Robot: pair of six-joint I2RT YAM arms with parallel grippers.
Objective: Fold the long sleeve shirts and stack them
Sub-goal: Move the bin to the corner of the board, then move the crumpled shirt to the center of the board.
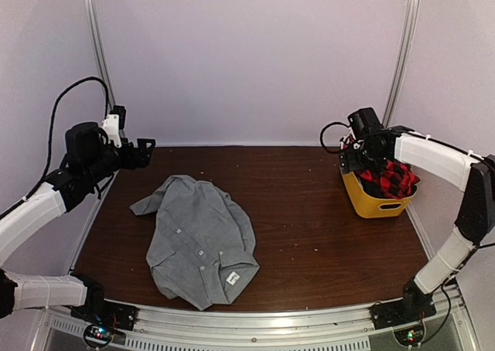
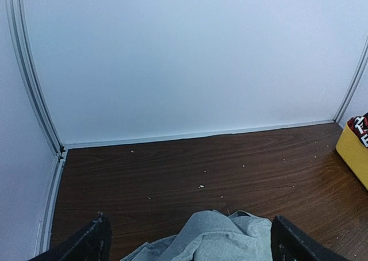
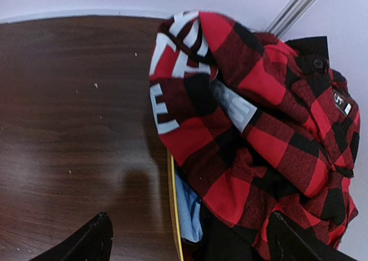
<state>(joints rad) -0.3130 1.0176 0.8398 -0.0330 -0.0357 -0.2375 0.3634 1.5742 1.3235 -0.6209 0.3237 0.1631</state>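
Note:
A light-grey long sleeve shirt (image 1: 199,239) lies crumpled, buttons up, on the left-middle of the brown table (image 1: 309,212). My left gripper (image 1: 147,151) hovers open above the table's back-left, behind the shirt. In the left wrist view a fold of the grey shirt (image 2: 213,238) shows between and below the spread fingers (image 2: 95,241), untouched. A red-and-black plaid shirt (image 1: 390,179) is heaped in the yellow tub (image 1: 371,200). My right gripper (image 1: 356,161) hangs open over the tub's left rim (image 3: 172,215), the plaid shirt (image 3: 247,117) beneath it, nothing between its fingers (image 3: 95,241).
Light-blue cloth (image 3: 190,209) lies in the tub under the plaid shirt. White walls with metal corner rails close the table at the back and sides. Small crumbs dot the wood behind the grey shirt. The tub's corner (image 2: 352,152) shows at the far right of the left wrist view.

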